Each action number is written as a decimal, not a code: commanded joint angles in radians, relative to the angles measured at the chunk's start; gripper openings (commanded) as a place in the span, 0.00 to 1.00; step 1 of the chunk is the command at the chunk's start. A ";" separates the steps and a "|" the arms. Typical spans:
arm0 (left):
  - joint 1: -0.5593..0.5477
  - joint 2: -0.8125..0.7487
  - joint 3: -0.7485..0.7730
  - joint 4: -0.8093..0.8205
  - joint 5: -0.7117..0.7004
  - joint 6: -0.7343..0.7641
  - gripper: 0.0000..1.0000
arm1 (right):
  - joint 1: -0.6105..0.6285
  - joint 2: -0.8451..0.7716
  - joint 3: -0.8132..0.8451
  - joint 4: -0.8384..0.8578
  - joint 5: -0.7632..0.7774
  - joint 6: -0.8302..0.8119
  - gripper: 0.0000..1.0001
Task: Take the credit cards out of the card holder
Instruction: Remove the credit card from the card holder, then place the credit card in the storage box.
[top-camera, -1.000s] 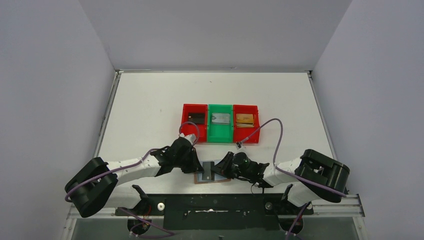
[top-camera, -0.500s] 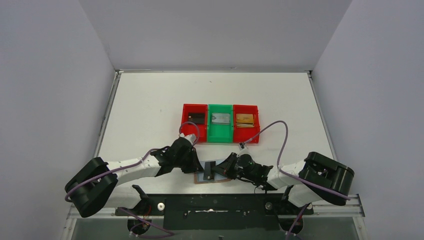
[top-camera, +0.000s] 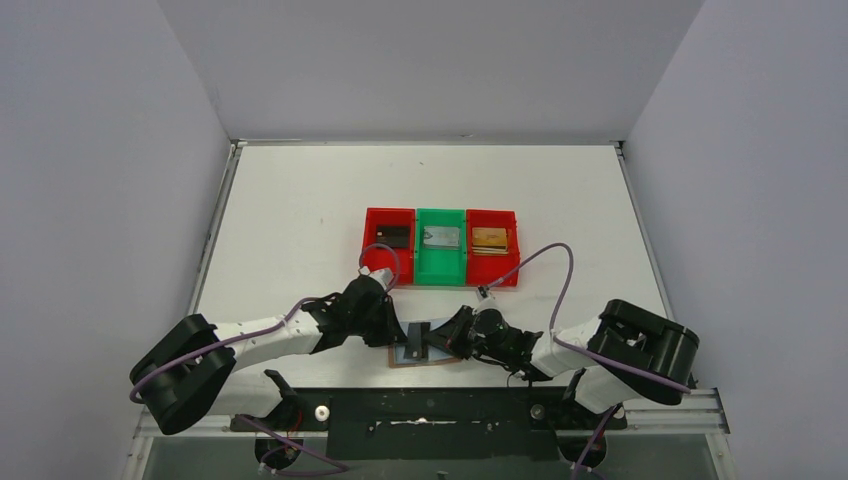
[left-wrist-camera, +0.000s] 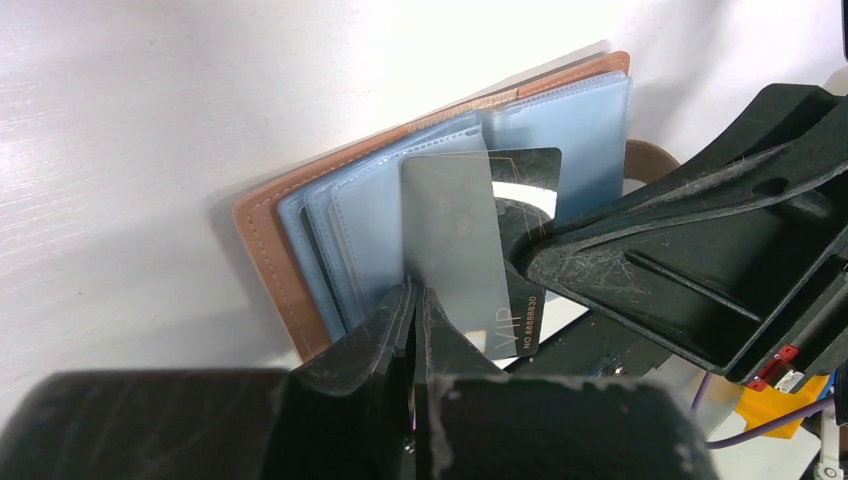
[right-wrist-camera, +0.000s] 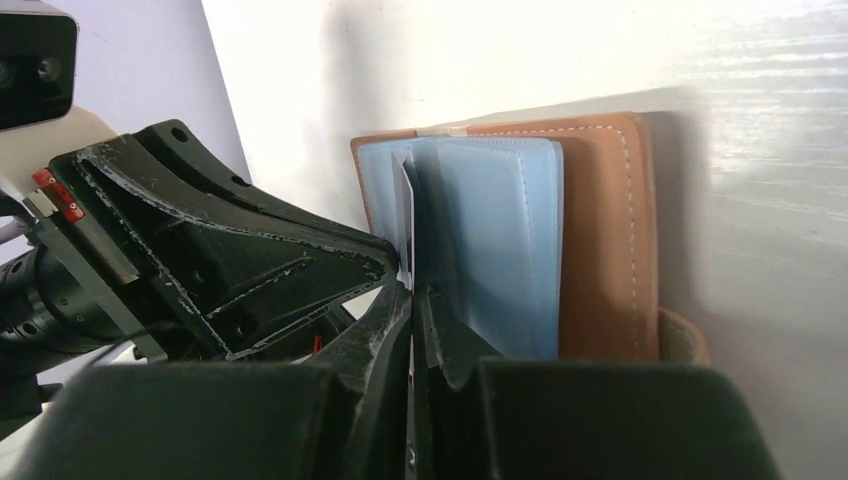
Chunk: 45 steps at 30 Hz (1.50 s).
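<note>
**Card holder** (top-camera: 428, 358) – open, flat on table (top-camera: 300, 200) at near edge, between both arms. Black card (left-wrist-camera: 527, 300) appears partly out of its slot, against blue lining. Right gripper (right-wrist-camera: 412, 298): fingers pinching black card by its edge. Left gripper (left-wrist-camera: 414, 300): fingers pinching clear sleeve (left-wrist-camera: 450, 230), anchoring holder. Step in hand, judged: extraction – draw card straight along slot, no twist, with left hold steady so holder cannot drag. Bins (top-camera: 441, 245) lie beyond, side by side.
</note>
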 joint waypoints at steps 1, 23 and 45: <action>-0.009 0.011 -0.004 -0.067 -0.046 0.013 0.00 | -0.005 -0.044 -0.016 0.021 0.044 0.017 0.00; -0.008 -0.162 0.108 -0.160 -0.141 0.048 0.28 | -0.003 -0.564 -0.074 -0.391 0.302 -0.060 0.00; 0.463 -0.523 0.308 -0.516 -0.357 0.374 0.83 | 0.130 -0.408 0.151 -0.413 0.445 -0.380 0.00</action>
